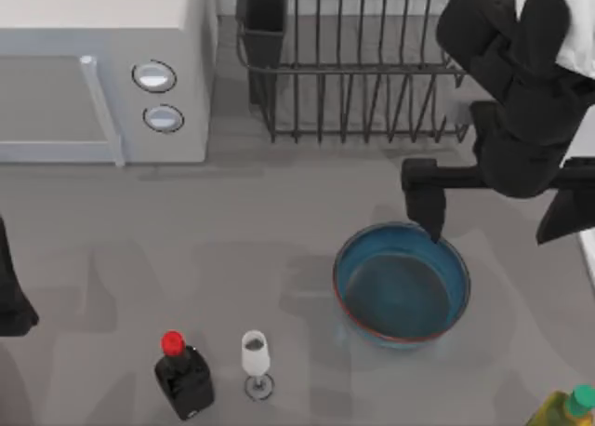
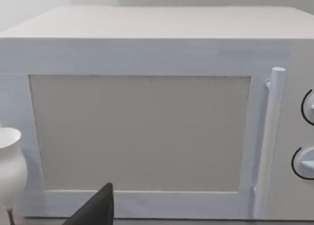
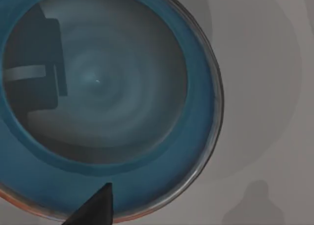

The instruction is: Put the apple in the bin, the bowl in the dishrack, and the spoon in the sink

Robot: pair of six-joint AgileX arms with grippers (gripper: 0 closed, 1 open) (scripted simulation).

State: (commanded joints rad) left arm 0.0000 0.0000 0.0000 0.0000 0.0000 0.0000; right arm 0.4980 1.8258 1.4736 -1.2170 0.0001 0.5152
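The blue bowl (image 1: pixel 402 285) with its reddish-brown rim stands upright and empty on the table, right of centre. My right gripper (image 1: pixel 492 236) hovers open at the bowl's far rim. One of its fingers (image 1: pixel 428 203) points down onto that rim and the other is spread wide to the right. In the right wrist view the bowl (image 3: pixel 98 87) lies just below one dark fingertip (image 3: pixel 95 208). The black wire dishrack (image 1: pixel 353 63) stands behind the bowl, with its utensil cup (image 1: pixel 265 17) at the left corner. The apple, spoon and bin are out of view. A pale strip (image 1: pixel 588 259) at the right edge may be the sink.
A white microwave (image 1: pixel 102 73) fills the back left; the left wrist view faces the microwave door (image 2: pixel 142 131), with a white vase (image 2: pixel 9 168) beside it. A red-capped black bottle (image 1: pixel 183 378) and a wine glass (image 1: pixel 256 359) stand front left, a yellow-green bottle (image 1: pixel 565 409) front right. My left arm (image 1: pixel 11 296) is parked at the left edge.
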